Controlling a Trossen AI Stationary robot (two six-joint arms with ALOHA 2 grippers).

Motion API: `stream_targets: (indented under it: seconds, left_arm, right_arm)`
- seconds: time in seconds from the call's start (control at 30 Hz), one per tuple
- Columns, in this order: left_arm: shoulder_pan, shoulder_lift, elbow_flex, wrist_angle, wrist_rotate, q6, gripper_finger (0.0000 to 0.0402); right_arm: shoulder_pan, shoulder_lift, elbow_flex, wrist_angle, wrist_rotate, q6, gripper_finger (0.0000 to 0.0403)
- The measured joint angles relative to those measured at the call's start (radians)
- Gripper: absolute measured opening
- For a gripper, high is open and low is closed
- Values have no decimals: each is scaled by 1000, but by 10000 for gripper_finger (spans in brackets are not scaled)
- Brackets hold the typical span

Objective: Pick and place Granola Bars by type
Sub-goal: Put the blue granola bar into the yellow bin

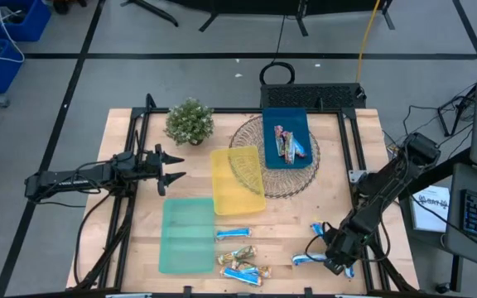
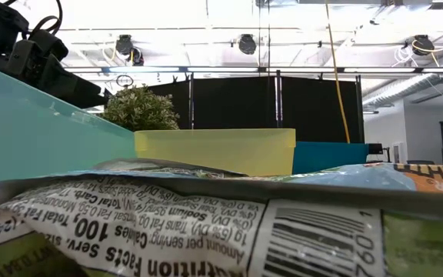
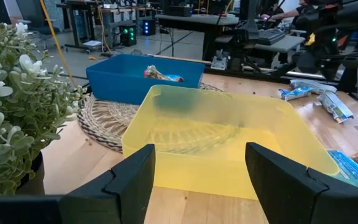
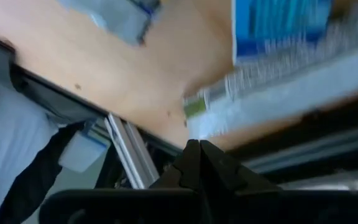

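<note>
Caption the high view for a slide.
Right gripper low among loose granola bars at the table's near edge; left gripper waits open beside yellow tray.

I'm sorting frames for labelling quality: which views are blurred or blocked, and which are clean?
Right wrist view: motion-smeared, the blue-and-white bar and table edge streaked, shut right gripper sharp. Low view: a wrapper against the lens fills the bottom half, out of focus at the edges; ceiling lights glare. Left wrist view: crisp on the yellow tray. High view: evenly lit, sharp.
</note>
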Motion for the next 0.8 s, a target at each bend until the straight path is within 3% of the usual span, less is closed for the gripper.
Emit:
stream_targets:
  seconds: [0.2,0.5,0.8]
  left_arm:
    - [0,0,0,0,0,0,255]
    - [0,0,0,0,0,0,255]
    - [0,0,0,0,0,0,255]
  right_arm:
    - [11,-10,0,-22,-4,81,0]
    - [10,-10,-4,-211,-11,84,0]
    - [7,-10,-67,-161,53,84,0]
